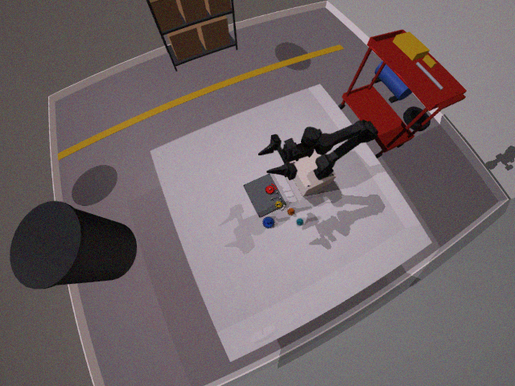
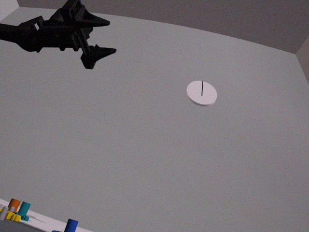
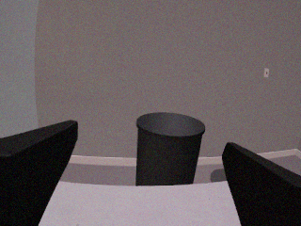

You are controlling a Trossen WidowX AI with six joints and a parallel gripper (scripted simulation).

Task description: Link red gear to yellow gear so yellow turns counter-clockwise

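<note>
The grey board [image 1: 256,195] [image 2: 9,227] lies on the table in front of the arm base. The red gear [image 1: 271,189] and the yellow gear [image 1: 277,204] [image 2: 15,217] are on it. A bare grey peg [image 2: 4,213] shows in the exterior view; the full peg layout is too small to tell. The blue gear [image 1: 268,222] [image 2: 71,225], orange gear [image 1: 290,211] [image 2: 15,204] and teal gear [image 1: 299,221] [image 2: 24,209] stand on the table off the board. My gripper [image 1: 262,162] [image 2: 112,36] [image 3: 153,141] is open and empty, raised high above the table.
The arm base [image 1: 318,186] stands beside the board. A black bin [image 1: 45,244] [image 3: 165,155] stands beyond the table. A red cart [image 1: 374,112] is behind the arm, and a shelf rack [image 1: 199,26] is at the back. The wrist view shows no gears.
</note>
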